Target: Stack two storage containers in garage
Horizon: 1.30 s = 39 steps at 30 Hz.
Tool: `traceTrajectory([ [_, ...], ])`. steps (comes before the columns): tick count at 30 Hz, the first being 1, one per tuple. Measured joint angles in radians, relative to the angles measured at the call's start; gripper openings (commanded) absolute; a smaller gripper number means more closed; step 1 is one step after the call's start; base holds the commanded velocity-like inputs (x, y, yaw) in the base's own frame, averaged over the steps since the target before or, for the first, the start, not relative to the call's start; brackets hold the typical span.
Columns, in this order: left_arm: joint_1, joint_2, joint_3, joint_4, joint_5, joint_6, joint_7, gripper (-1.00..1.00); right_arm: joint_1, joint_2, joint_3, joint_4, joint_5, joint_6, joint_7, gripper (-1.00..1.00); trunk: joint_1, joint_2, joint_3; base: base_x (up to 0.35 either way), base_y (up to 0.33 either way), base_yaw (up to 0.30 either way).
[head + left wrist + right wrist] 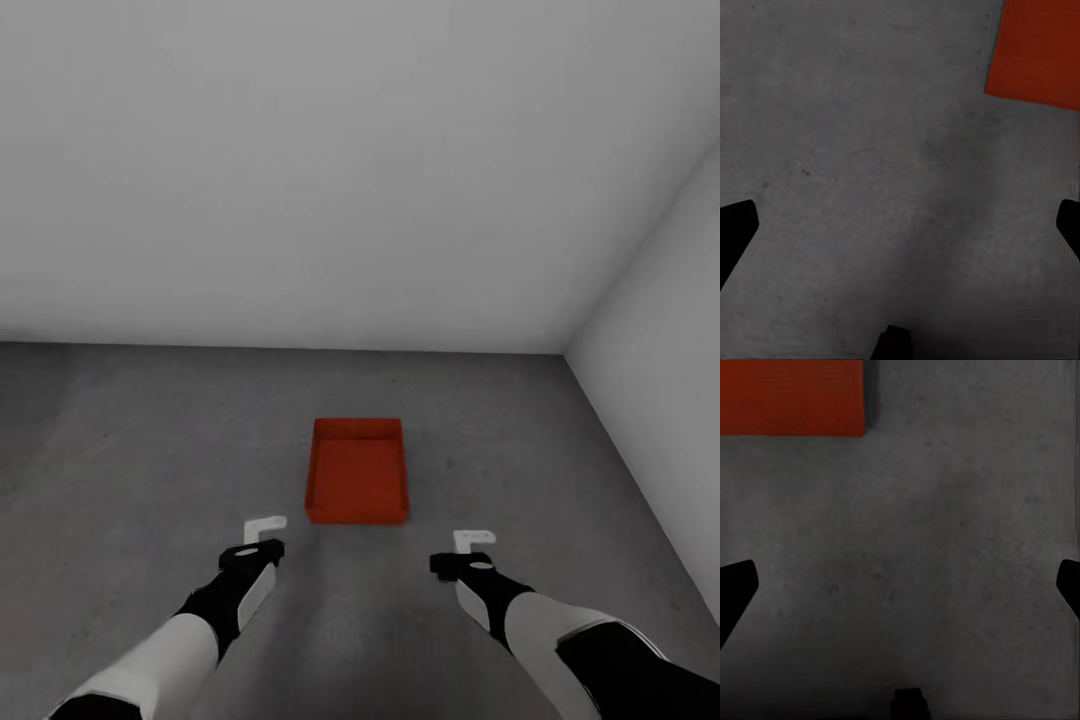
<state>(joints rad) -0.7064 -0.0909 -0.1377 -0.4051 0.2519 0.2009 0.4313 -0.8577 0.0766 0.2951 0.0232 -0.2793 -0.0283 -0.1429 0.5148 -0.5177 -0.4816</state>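
Resting on the garage's grey floor (150, 450) near the corner, one red-orange storage container (357, 472) lies between the empty left gripper (264, 533) and right gripper (472, 549), fingers spread wide, so fetching the second bin seems next.

a corner of a red-orange storage container (791, 397) sits on the dark grey mottled floor (945, 547). the right gripper (900, 585) hangs over bare concrete, its two dark fingertips (735, 589) spread wide apart, holding nothing, clear of the bin.
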Motion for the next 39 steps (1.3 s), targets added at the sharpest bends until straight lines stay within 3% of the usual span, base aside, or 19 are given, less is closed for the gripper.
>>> traceTrajectory([
  [3,0.0,0.017,0.001,0.151,0.014,-0.008,-0.004,1.0,0.023,-0.003,0.0,0.005,0.0,0.002,0.0,1.0,0.0,0.0,0.0,-0.001,0.0,0.0],
  [6,0.002,0.028,0.003,0.32,0.052,-0.036,-0.033,1.0,0.117,-0.022,-0.001,0.007,0.0,0.008,0.001,1.0,0.0,0.0,0.0,0.0,0.0,0.0],
  [9,0.006,0.034,0.001,0.372,0.082,-0.063,-0.068,1.0,0.213,-0.053,0.0,0.008,0.0,0.014,0.002,1.0,0.0,0.0,0.0,0.0,0.0,0.0],
  [14,0.034,0.041,0.001,0.397,0.1,-0.084,-0.095,1.0,0.351,-0.078,0.0,0.007,0.003,0.006,0.001,1.0,0.0,0.0,0.0,0.0,0.0,0.0],
  [17,0.133,0.052,0.003,0.402,0.102,-0.103,-0.103,1.0,0.477,-0.085,0.0,0.007,0.006,-0.021,0.001,1.0,0.0,0.0,0.0,0.0,0.0,0.0],
  [18,0.153,0.053,0.002,0.403,0.101,-0.113,-0.104,1.0,0.495,-0.086,0.001,0.007,0.007,-0.027,0.0,1.0,0.0,0.0,0.0,0.0,0.0,0.0],
  [23,0.3,0.062,0.003,0.404,0.103,-0.259,-0.121,1.0,0.614,-0.086,0.003,0.006,0.008,-0.068,0.0,1.0,0.0,0.0,0.0,0.0,0.0,0.0],
  [27,0.386,0.077,0.002,0.405,0.105,-0.309,-0.188,1.0,0.676,-0.079,0.003,0.007,0.006,-0.076,0.0,1.0,0.0,0.0,0.0,0.0,0.0,0.0],
  [31,0.421,0.093,0.0,0.405,0.105,-0.312,-0.206,1.0,0.692,-0.074,0.003,0.007,0.001,-0.077,0.0,1.0,0.0,0.0,0.0,0.0,0.0,0.0],
  [39,0.452,0.094,-0.001,0.404,0.103,-0.321,-0.21,1.0,0.696,-0.071,0.002,0.006,0.003,-0.07,0.0,1.0,0.0,0.0,0.0,0.0,0.0,0.0],
])
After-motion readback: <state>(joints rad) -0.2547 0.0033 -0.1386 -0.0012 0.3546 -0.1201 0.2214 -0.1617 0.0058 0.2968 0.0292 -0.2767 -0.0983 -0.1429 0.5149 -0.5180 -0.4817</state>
